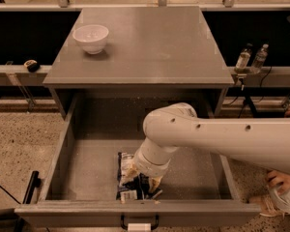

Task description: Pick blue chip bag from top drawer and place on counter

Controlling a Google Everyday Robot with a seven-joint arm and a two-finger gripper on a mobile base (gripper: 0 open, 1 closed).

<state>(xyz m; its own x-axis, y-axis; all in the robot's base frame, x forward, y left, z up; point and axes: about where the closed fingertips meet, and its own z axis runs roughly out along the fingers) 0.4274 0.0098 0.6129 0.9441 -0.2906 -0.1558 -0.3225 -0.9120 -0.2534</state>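
Note:
The top drawer (63, 153) stands pulled open below the counter (150, 37). The blue chip bag (127, 186) lies on the drawer floor near the front wall, left of centre, dark blue with white print. My gripper (141, 177) reaches down from the white arm (217, 139) straight onto the bag, its pale fingers (129, 170) straddling the bag's upper part. The wrist hides much of the bag.
A white bowl (91, 37) sits on the counter's back left corner. Two small bottles (251, 58) stand on a ledge to the right. A person's hand (282, 185) shows at the lower right edge. A dark drawer handle (139, 222) is at the front.

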